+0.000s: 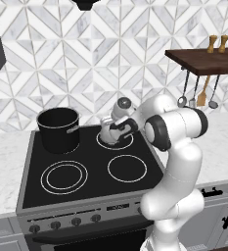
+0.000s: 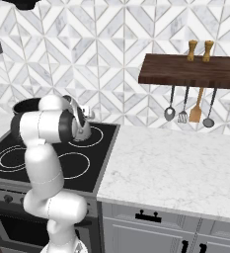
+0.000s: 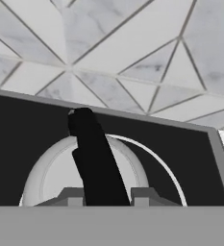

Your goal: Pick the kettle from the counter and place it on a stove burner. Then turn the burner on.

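Observation:
The small pale grey kettle (image 1: pixel 107 131) sits on the back right stove burner (image 1: pixel 127 142), a single thin white circle in the black glass; no red glow shows on it. My gripper (image 1: pixel 118 128) reaches in from the right and is shut on the kettle's dark handle. In the hand view the dark handle (image 3: pixel 95 153) rises between my two fingertips, with the gripper (image 3: pixel 105 198) low in the picture and the kettle's pale body (image 3: pixel 45 174) curving around it. The burner's ring (image 3: pixel 172 178) shows to the kettle's right. The white marble counter (image 2: pixel 175 163) lies right of the stove.
A big black pot (image 1: pixel 58 128) stands on the back left burner. A double-ring burner (image 1: pixel 64 177) and a single-ring burner (image 1: pixel 127 168) lie in front. Several knobs (image 1: pixel 55 225) line the stove's front panel. A wooden shelf (image 2: pixel 190 71) with hanging utensils is above the counter.

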